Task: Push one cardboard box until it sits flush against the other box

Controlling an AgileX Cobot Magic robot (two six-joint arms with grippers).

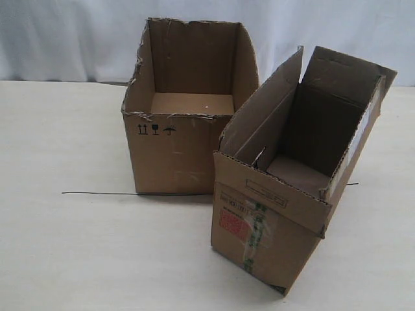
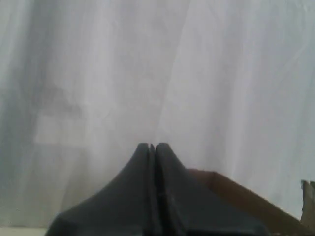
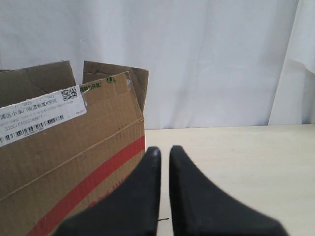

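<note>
Right pincer [image 3: 165,150]: nearly shut, a sliver between the fingertips, gripping nothing; well above the table, short of the box [image 3: 74,162], to the right of its side wall with the white label [image 3: 39,115]. Left pincer [image 2: 151,146]: closed tight, empty, facing the curtain [image 2: 98,73]; a cardboard edge [image 2: 246,201] beyond it, from which box cannot tell.

Box on the table [image 1: 65,246], right of the other box [image 1: 175,152] and skewed to it, not flush. Looks empty, so probably light; likely stiff at edges and corners, softer mid-panel, tall enough to tip. Better pushed low on the outer wall than gripped.

Exterior view alone: both boxes and their angle, no pincers. Right wrist view alone: the labelled side and the pincer's place to the right of it.
</note>
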